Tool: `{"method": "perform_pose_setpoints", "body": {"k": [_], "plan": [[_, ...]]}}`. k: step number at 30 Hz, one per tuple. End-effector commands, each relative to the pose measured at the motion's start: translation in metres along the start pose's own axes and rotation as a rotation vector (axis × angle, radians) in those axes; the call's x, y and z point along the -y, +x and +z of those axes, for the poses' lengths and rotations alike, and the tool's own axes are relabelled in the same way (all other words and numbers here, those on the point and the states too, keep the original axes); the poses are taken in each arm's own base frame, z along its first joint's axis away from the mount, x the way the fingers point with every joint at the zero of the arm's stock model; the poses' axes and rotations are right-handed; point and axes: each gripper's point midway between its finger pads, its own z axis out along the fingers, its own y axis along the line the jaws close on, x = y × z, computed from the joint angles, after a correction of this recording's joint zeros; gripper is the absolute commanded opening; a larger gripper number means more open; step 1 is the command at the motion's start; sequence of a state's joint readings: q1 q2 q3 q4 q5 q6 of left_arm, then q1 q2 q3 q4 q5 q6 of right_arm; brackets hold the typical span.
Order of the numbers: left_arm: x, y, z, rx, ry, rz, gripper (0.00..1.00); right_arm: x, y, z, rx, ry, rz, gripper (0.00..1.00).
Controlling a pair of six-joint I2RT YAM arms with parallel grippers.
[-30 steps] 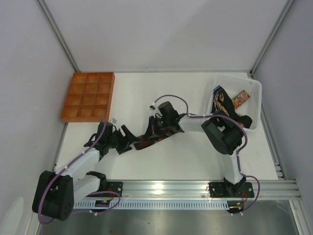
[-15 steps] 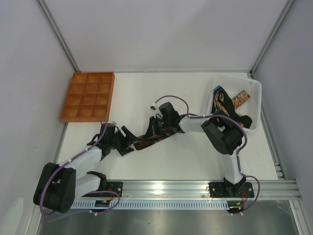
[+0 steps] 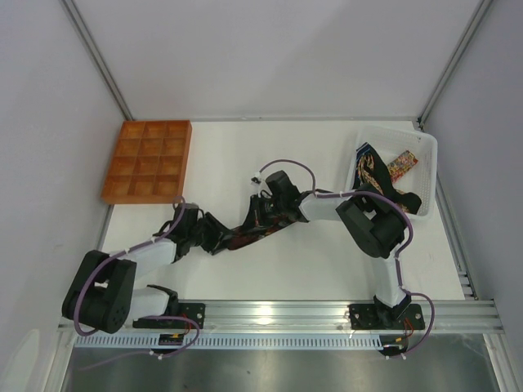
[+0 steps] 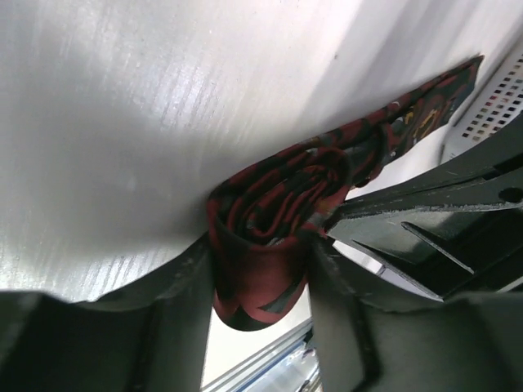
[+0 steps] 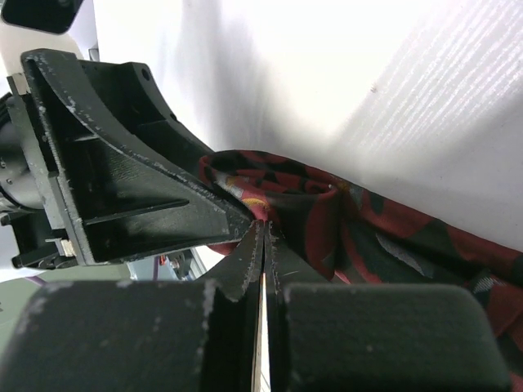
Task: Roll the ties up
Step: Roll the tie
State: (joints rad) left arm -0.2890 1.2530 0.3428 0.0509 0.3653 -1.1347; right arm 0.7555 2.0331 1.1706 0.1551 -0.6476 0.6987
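Note:
A maroon tie (image 3: 243,238) with a dark pattern lies mid-table, and its near end is wound into a roll (image 4: 270,204). My left gripper (image 3: 216,237) sits around that roll, with a finger pressed against each side (image 4: 260,261). My right gripper (image 3: 249,224) is shut with nothing between its tips (image 5: 265,224). Those tips rest against the tie (image 5: 343,220) right beside the roll, and they touch one left finger (image 5: 122,180). The unrolled length runs off under the right arm.
A white basket (image 3: 425,155) at the back right holds more ties (image 3: 372,171), one lying just inside its near rim. An orange compartment tray (image 3: 147,161) stands at the back left. A metal rail (image 3: 327,314) runs along the table's near edge.
My left arm has pushed rightward toward the tie, and its jaws have narrowed onto the roll. The right arm has stayed put.

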Motion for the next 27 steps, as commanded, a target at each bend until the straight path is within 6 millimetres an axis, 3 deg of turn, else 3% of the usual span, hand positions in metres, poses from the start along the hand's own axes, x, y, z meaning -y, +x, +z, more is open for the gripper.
{"method": "perform_pose_setpoints", "body": {"k": [1, 5, 9, 11, 19, 27], "plan": [[0.009, -0.010, 0.003, 0.037, -0.008, 0.052, 0.48, 0.000, 0.000, -0.004, 0.012, 0.017, -0.027, 0.00], [0.010, -0.020, -0.004, 0.073, -0.056, 0.152, 0.33, -0.001, -0.001, -0.005, 0.009, 0.023, -0.039, 0.00], [0.004, -0.023, -0.013, 0.082, -0.173, 0.271, 0.10, -0.003, -0.001, -0.005, 0.008, 0.030, -0.049, 0.00], [0.013, -0.026, -0.015, 0.093, -0.176, 0.339, 0.04, -0.007, 0.001, -0.004, 0.003, 0.026, -0.052, 0.00], [0.025, -0.026, -0.021, 0.121, -0.317, 0.534, 0.00, -0.022, 0.011, 0.005, -0.012, 0.022, -0.073, 0.00], [0.045, -0.004, -0.011, 0.076, -0.389, 0.678, 0.01, -0.023, 0.019, 0.004, -0.006, 0.043, -0.063, 0.00]]}}
